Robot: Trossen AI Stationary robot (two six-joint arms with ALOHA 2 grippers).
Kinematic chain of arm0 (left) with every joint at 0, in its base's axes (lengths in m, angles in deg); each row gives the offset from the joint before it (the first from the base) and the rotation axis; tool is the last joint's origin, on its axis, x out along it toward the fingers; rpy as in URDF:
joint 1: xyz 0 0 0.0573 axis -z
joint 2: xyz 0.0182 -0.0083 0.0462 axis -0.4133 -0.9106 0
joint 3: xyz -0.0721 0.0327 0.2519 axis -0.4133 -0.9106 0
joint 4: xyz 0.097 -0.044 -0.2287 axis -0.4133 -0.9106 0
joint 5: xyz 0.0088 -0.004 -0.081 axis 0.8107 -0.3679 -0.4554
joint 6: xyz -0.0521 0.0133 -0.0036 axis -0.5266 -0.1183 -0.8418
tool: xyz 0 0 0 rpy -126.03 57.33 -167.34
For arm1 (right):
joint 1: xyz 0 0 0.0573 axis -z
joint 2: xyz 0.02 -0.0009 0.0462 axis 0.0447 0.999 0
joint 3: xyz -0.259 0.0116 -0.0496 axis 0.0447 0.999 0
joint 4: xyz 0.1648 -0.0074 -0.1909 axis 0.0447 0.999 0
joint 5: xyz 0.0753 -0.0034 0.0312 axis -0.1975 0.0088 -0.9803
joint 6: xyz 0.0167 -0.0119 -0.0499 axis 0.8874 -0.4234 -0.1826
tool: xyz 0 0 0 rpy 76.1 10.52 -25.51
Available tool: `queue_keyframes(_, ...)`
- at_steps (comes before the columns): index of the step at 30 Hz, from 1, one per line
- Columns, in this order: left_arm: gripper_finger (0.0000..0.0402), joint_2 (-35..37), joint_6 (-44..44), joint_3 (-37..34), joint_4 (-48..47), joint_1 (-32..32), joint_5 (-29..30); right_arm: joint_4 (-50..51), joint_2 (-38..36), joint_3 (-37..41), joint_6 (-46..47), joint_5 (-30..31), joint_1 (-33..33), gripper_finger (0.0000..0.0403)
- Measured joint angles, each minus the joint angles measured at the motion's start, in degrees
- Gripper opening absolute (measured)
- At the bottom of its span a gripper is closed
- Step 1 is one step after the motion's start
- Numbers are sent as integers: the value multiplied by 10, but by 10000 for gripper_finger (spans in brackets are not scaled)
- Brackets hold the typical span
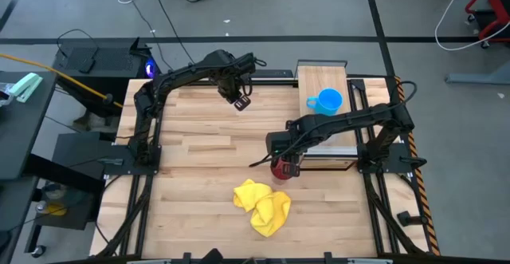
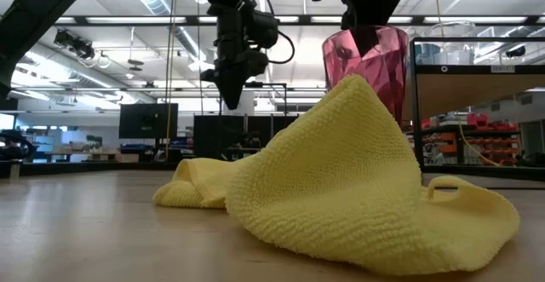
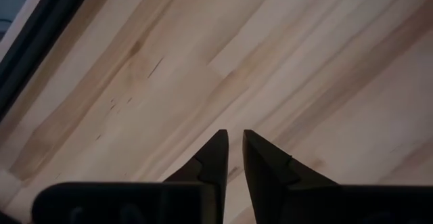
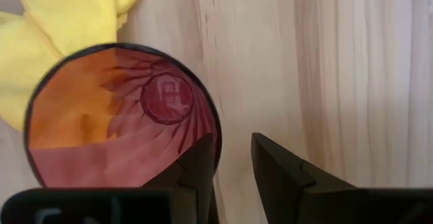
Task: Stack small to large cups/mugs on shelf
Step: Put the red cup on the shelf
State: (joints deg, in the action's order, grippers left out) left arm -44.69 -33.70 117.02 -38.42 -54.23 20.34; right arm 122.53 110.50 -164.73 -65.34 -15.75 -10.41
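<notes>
The dark red tumbler [image 1: 279, 169] stands upright on the table side of the shelf's near left corner; it also shows in the low view [image 2: 368, 60] behind the yellow cloth, which hides its base. My right gripper [image 1: 285, 162] is open astride its rim. The blue mug [image 1: 326, 100] stands on the light-wood shelf [image 1: 323, 79]. My left gripper [image 1: 240, 101] hangs part open and empty above the table's far middle; it also shows in the left wrist view [image 3: 235, 137]. I cannot make out the clear cup. My right gripper straddles the tumbler's rim [image 4: 218, 137], one finger [image 4: 199, 158] inside the cup and the other finger [image 4: 274, 162] outside. The fingers come from above, pointing down. The tumbler stays upright, mouth up; the cloth hides whether its base is on the table.
The crumpled yellow cloth [image 1: 263, 206] lies on the table near the front edge, just in front of the tumbler; it fills the low view [image 2: 341, 188]. Bare tabletop [image 1: 199, 148] stretches to the left. The shelf has free room in front of and behind the mug.
</notes>
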Motion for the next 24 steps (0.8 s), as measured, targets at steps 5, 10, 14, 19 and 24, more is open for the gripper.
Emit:
queue_keyframes(5, 59, 0, 0, 0, 5, 0, -12, 1, 7, 2, -3, -2, 0, 107)
queue_keyframes(10, 55, 0, 0, 0, 13, 0, -12, -1, 8, 2, -3, -2, 0, 107)
queue_keyframes(14, 51, 0, 0, 0, 14, 0, -13, -3, 8, 2, -3, -2, 0, 107)
queue_keyframes(19, 54, 0, 0, 0, 19, 0, -13, -6, 8, 4, -3, -11, 0, 107)
queue_keyframes(24, 56, 0, 0, 0, 20, 0, -13, -11, 8, 19, -3, -17, 0, 107)
